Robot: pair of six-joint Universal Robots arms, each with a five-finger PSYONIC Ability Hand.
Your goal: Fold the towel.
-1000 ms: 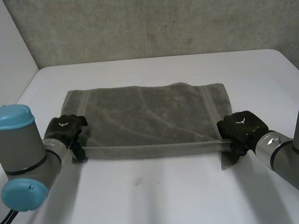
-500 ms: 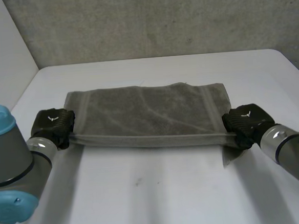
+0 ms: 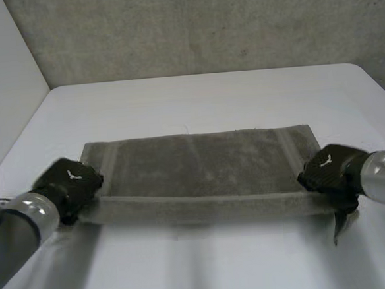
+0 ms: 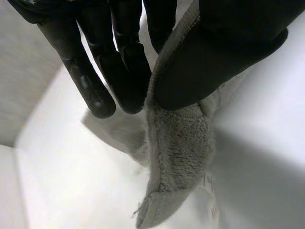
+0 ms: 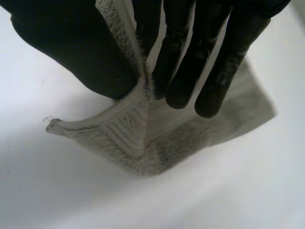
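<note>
A grey towel hangs stretched between my two hands above the white table, its near edge pulled taut and its far part trailing down to the tabletop. My left hand grips the towel's near left corner; in the left wrist view the towel is pinched between the thumb and the fingers. My right hand holds the near right corner, and the right wrist view shows the towel pinched between its thumb and fingers. A loose corner tip dangles below the right hand.
A grey wall rises behind the table's far edge. Bare tabletop lies on every side of the towel.
Both hands have risen and come toward me, lifting the towel's near edge off the table and pulling it taut. The left hand has closed on its corner.
</note>
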